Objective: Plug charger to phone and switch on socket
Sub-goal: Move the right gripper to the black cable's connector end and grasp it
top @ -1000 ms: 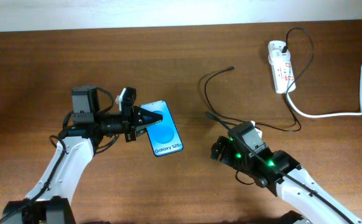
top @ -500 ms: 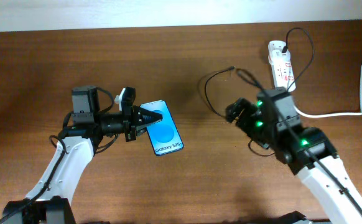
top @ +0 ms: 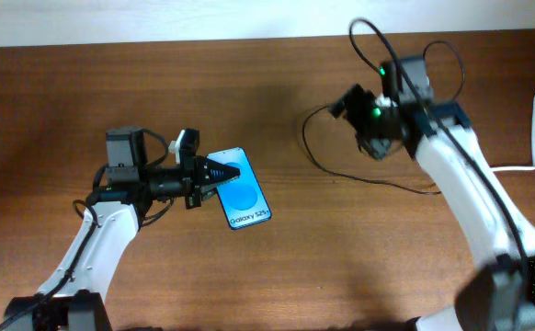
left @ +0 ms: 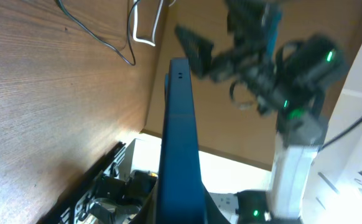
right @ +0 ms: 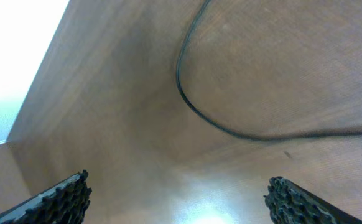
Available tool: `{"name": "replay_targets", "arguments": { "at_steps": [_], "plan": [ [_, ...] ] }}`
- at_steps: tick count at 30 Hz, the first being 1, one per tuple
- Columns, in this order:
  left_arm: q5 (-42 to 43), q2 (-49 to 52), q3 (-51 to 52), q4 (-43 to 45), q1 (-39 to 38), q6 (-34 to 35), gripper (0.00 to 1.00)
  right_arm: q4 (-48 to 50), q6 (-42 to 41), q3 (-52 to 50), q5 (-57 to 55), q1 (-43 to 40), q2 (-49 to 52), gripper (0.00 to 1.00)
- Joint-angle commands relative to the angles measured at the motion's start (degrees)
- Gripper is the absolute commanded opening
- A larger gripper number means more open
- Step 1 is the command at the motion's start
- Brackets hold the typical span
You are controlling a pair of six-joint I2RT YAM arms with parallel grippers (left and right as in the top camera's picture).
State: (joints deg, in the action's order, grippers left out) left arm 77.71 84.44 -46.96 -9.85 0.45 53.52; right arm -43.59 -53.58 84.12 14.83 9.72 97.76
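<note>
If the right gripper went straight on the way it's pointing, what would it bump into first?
Most likely the wooden table, right by the bend of the thin black charger. The right gripper, open, faces that spot; whether it would catch the charger first is unclear.

The slim, blue-screened "Galaxy S25" phone (top: 242, 193) faces up, its left edge pinched in my left pincer (top: 216, 172). The thin black charger cable (right: 178, 71) curves loosely over the table.
</note>
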Motion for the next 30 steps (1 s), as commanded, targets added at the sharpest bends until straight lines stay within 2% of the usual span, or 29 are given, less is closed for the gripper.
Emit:
{"name": "replay_targets", "arguments": {
  "at_steps": [1, 8, 13, 19, 23, 30],
  "plan": [
    [1.7, 0.2, -0.9, 0.1, 0.2, -0.7, 0.0, 0.5, 0.6, 8.7, 1.1, -0.5, 9.3, 0.89],
    [1.7, 0.2, -0.9, 0.1, 0.2, -0.7, 0.0, 6.3, -9.2, 13.1, 1.8, -3.7, 20.9, 0.79],
    [1.7, 0.2, -0.9, 0.1, 0.2, -0.6, 0.0, 16.2, -15.0, 13.1, 7.0, -5.3, 27.6, 0.7],
    [1.4, 0.2, -0.9, 0.1, 0.2, -0.6, 0.0, 18.0, -16.0, 13.1, 6.8, -4.9, 32.4, 0.68],
    [1.3, 0.2, -0.9, 0.1, 0.2, -0.6, 0.0, 19.2, -17.7, 13.1, 7.4, -4.9, 34.7, 0.6],
    [1.3, 0.2, -0.9, -0.1, 0.2, -0.6, 0.0, 20.3, -18.1, 13.1, 2.0, -4.9, 35.0, 0.57]
  ]
}}
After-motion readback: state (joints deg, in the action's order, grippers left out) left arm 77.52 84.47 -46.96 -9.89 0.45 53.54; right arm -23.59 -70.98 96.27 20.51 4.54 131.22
